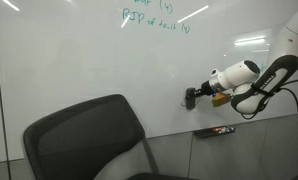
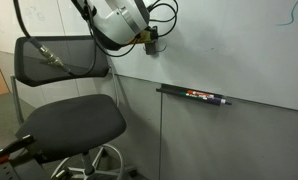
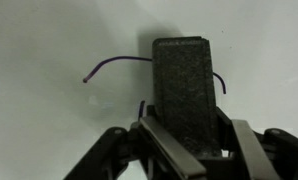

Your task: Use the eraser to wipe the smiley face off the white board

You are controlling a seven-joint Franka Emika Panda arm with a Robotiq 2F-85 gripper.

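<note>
Your gripper (image 3: 192,135) pinches the dark eraser (image 3: 185,85) | eraser against the white board (image 3: 49,40) | it covers the smiley face (image 3: 114,64) middle, thin curve showing either side

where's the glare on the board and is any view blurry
In an exterior view, ceiling-light streaks glare across the white board near the teal handwriting; in an exterior view showing the marker, the board is evenly lit; the wrist view is soft, the eraser a dark block in the gripper.
</note>
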